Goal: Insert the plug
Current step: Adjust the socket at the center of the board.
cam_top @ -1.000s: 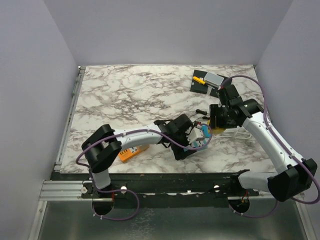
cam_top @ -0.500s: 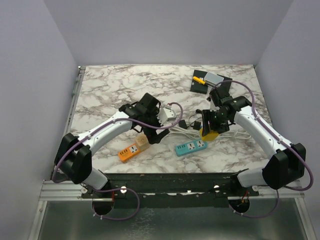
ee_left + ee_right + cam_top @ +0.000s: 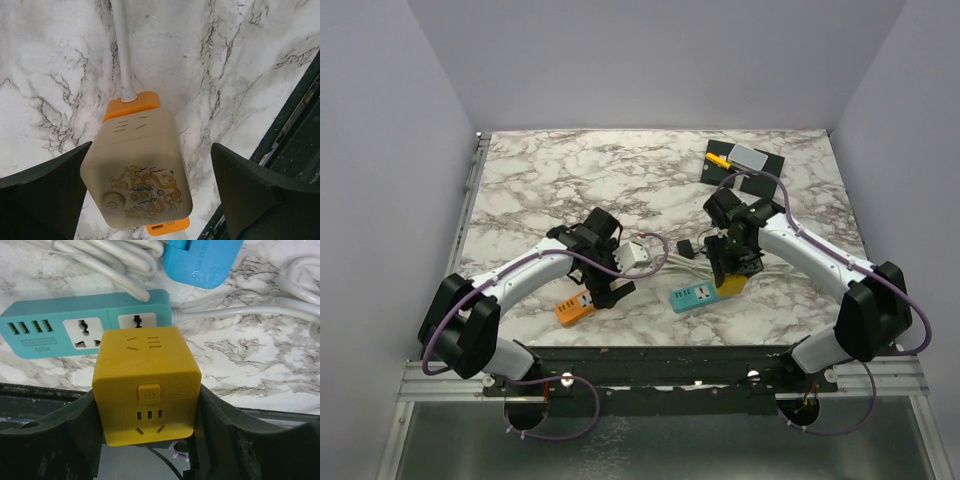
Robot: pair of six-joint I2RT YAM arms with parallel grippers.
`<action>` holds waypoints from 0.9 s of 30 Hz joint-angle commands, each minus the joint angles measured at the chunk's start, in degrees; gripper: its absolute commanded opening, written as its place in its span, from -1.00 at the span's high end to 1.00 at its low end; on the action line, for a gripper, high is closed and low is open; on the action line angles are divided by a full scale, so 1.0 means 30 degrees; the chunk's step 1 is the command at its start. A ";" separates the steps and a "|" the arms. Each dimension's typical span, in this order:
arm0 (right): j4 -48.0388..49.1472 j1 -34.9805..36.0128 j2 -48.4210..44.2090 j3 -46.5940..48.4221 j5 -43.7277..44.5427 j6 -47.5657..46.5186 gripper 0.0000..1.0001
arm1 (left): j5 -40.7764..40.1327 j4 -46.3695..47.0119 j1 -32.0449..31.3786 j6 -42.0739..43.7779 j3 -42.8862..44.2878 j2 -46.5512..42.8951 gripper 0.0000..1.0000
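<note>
My right gripper [image 3: 147,402] is shut on a yellow cube socket [image 3: 145,390], its power button facing the camera; in the top view the cube [image 3: 732,283] hangs at the right end of a teal power strip [image 3: 692,296]. That strip [image 3: 75,327] lies just beyond the cube, and a blue plug [image 3: 202,260] with white cables lies behind it. My left gripper [image 3: 150,165] stands open over a beige cube socket [image 3: 137,170] on an orange power strip with a white cable. There is a gap to the right finger [image 3: 260,195]. In the top view the left gripper [image 3: 605,283] is beside the orange power strip [image 3: 575,308].
A black pad [image 3: 720,170] carrying a yellow piece and a grey block lies at the back right. White cables [image 3: 790,265] coil right of the right gripper. A small black plug [image 3: 685,247] lies between the arms. The table's black front rail [image 3: 650,355] runs close below both strips.
My left gripper left the teal strip in the middle, swung left, and now hangs over the beige cube. My right gripper carried the yellow cube left and nearer, to the teal strip's end.
</note>
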 commanded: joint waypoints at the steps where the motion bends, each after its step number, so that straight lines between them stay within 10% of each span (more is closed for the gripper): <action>1: -0.0181 0.0124 -0.0453 -0.0278 0.1722 0.0686 0.99 | 0.0630 0.0542 0.0118 0.1482 -0.0495 0.0440 -0.98; 19: 0.2619 0.0851 -0.1546 -0.2400 0.0975 0.1424 0.99 | -0.3905 0.1426 0.0689 1.0244 -0.0565 0.1089 -0.78; 27: 0.2926 0.1095 -0.2210 -0.2809 0.1049 0.1920 0.99 | -0.2171 0.0414 0.0660 0.8297 0.1199 0.1108 -0.98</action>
